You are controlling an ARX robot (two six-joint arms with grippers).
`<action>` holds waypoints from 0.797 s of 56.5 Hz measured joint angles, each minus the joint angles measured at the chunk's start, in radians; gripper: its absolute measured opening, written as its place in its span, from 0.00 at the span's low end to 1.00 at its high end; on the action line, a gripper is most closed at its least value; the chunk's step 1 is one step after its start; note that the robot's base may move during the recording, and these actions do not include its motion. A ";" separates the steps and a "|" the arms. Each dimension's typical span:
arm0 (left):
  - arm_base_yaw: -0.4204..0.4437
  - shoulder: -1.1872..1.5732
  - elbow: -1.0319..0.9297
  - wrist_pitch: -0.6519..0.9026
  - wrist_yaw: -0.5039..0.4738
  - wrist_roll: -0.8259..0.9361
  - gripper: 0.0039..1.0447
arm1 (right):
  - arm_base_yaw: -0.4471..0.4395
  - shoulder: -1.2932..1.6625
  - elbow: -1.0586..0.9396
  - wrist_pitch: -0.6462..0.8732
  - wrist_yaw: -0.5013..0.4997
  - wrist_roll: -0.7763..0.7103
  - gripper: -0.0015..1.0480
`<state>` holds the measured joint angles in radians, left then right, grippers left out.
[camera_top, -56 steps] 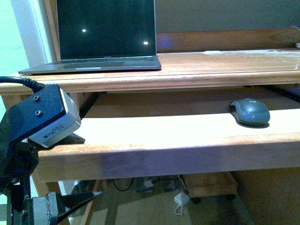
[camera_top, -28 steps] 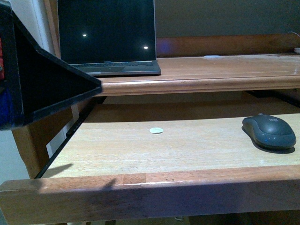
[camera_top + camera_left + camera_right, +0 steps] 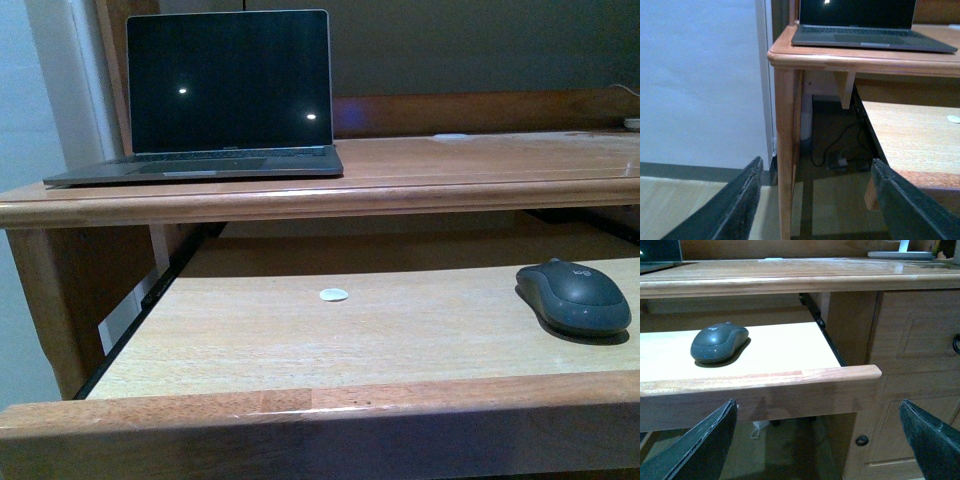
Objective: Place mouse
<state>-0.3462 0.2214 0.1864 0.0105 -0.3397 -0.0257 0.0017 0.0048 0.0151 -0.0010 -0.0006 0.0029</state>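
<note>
The dark blue-grey mouse (image 3: 574, 296) lies on the pull-out wooden tray (image 3: 300, 340) at its right end; it also shows in the right wrist view (image 3: 719, 342). Neither gripper shows in the front view. My right gripper (image 3: 817, 447) is open and empty, below and in front of the tray's front edge (image 3: 760, 380), to the right of the mouse. My left gripper (image 3: 815, 200) is open and empty, low by the desk's left leg (image 3: 786, 150), far from the mouse.
An open laptop (image 3: 220, 100) with a dark screen stands on the desk top (image 3: 480, 160) at the left. A small flat white disc (image 3: 333, 294) lies mid-tray. Drawer fronts (image 3: 915, 340) are to the right of the tray. Cables (image 3: 840, 155) lie under the desk.
The front view has risen and steadied. The left arm, which filled the left of the view, has dropped out of it. The mouse has not moved on the tray.
</note>
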 joint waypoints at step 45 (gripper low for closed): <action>0.341 -0.212 -0.178 -0.013 0.339 0.015 0.02 | 0.185 0.785 0.242 0.614 -0.026 0.126 0.93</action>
<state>-0.0051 0.0093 0.0082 -0.0021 -0.0010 -0.0105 0.1867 0.7902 0.2569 0.6128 -0.0269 0.1284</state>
